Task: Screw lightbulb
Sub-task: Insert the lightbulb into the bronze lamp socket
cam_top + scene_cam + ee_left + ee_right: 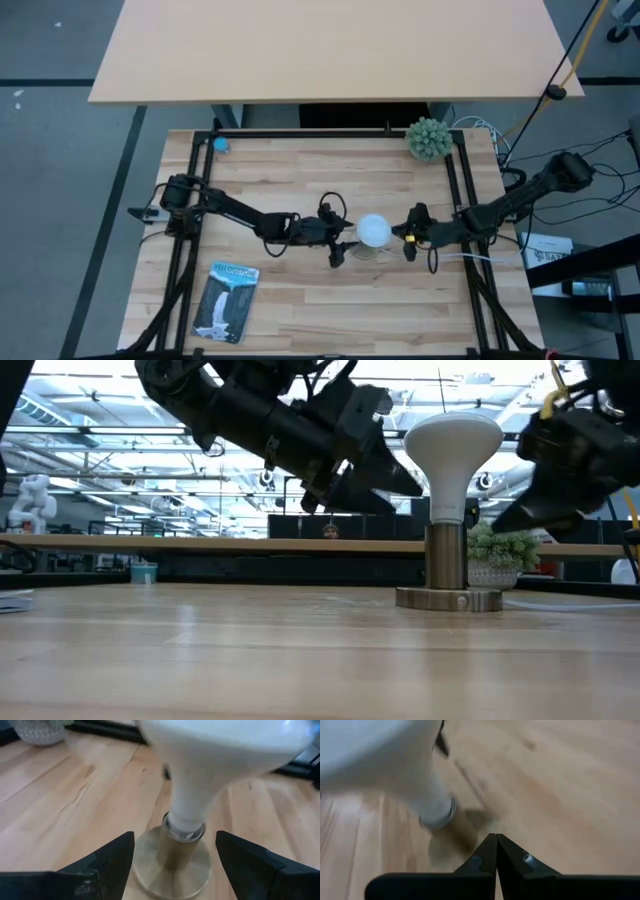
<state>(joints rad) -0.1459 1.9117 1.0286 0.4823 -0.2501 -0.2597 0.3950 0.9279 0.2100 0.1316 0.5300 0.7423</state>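
Near the middle of the wooden counter (pixel 300 170) stands the lightbulb (pixel 374 231), its round white globe up and its pale neck seated in a short brass socket base (pixel 448 597) that rests flat on the boards. To the bulb's left, the left gripper (pixel 338 250) has its jaws spread wide, with nothing between them; the left wrist view shows its two dark fingers (pixel 107 862) standing on either side of the socket base and apart from it, with the bulb (pixel 220 755) rising just ahead of them. To the bulb's right, the right gripper (pixel 408 237) has its jaws pressed fully together and holds nothing; its tips point toward the bulb's neck and lie near the bulb without touching it. The right wrist view shows those closed fingers (pixel 495 857) meeting in a thin seam, with the bulb (pixel 395 765) and the brass base beyond them. From the low view, both arms hang above the counter, one on each side of the bulb (pixel 452 445), whose globe stands level with them. Behind the bulb and to its right, at the counter's far edge, sits a small green plant (pixel 428 139) in a pale pot. In front of the bulb and to its left, near the counter's front edge, lies a flat packet (pixel 225 300) with a blue top. Far behind and to the left of the bulb, a small blue object (pixel 221 144) sits by the frame corner.
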